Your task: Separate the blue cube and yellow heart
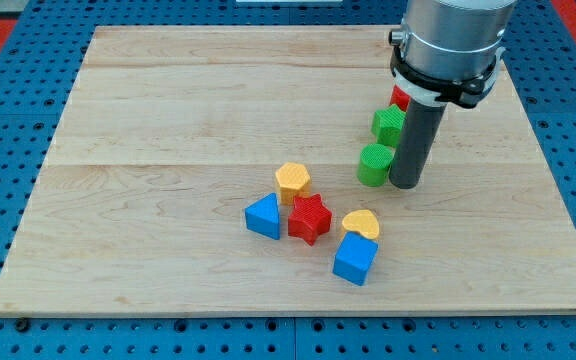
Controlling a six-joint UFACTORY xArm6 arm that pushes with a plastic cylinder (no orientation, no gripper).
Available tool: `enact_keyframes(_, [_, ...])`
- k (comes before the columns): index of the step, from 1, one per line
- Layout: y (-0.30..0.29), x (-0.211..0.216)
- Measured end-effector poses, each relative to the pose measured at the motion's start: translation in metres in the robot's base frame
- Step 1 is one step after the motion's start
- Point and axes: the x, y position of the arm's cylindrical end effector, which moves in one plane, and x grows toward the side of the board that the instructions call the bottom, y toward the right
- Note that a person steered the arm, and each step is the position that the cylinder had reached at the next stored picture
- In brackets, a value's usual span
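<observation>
The blue cube (355, 260) lies near the board's bottom centre-right. The yellow heart (361, 223) sits right above it, touching its top edge. My tip (406, 184) stands up and to the right of the pair, a short way above the heart, right beside a green cylinder (374, 164).
A red star (309, 217), a blue triangle (263, 215) and a yellow hexagon (292, 181) cluster just left of the heart. A second green block (389, 124) and a red block (399, 99) sit behind the rod. The wooden board (168, 120) ends at a blue perforated surround.
</observation>
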Motion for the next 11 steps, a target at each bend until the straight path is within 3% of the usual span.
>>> enact_keyframes(1, [0.072, 0.051])
enact_keyframes(2, [0.018, 0.109])
enact_keyframes(3, [-0.049, 0.132])
enact_keyframes(8, [-0.086, 0.051])
enact_keyframes(11, [-0.2, 0.035])
